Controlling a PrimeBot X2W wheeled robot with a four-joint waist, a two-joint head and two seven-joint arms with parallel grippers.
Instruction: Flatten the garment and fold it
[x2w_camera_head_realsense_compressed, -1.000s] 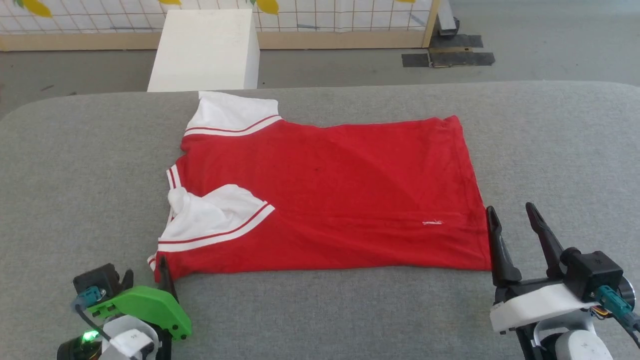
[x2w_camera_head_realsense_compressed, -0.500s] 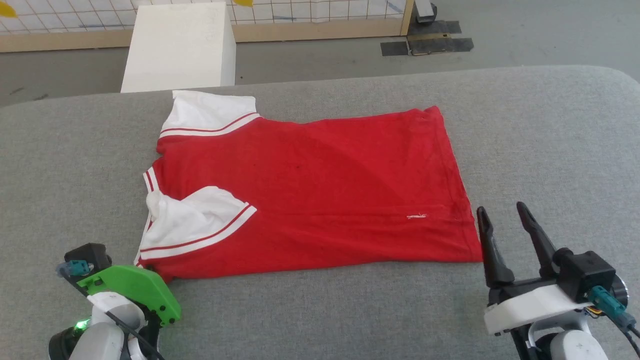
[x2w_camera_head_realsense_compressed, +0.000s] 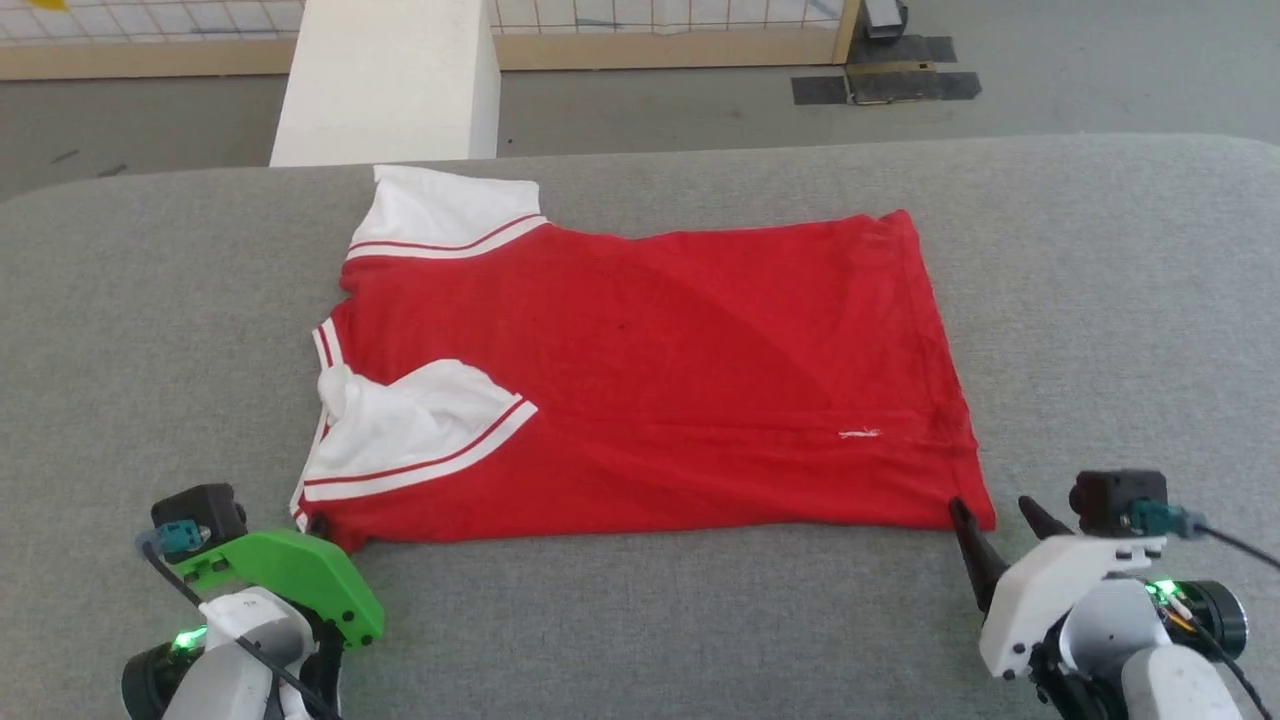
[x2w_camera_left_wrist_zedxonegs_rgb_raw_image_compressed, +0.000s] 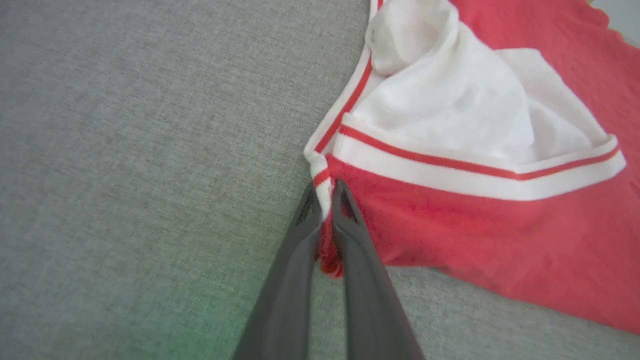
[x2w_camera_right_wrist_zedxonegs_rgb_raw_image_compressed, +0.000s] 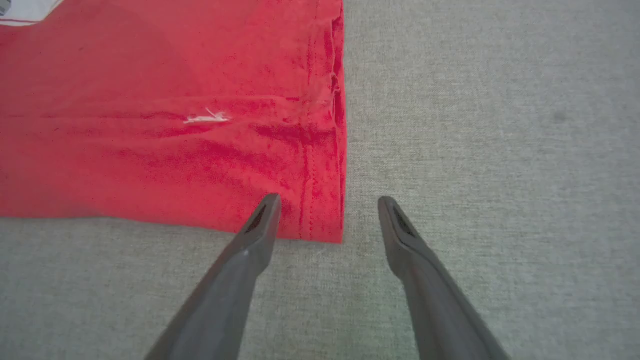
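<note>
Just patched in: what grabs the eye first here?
The red garment lies spread across the grey table, one white sleeve crumpled over its body. The left gripper is pinched on its near left striped corner; the right gripper stands open at the near right corner.

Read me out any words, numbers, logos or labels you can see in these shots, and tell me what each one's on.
No text can be read anywhere.
The garment lies with a plain red side up; no print shows.
The small white mark near its hem is too small to read and looks more like a loose thread than lettering.
The white block beyond the table shows no writing.
</note>
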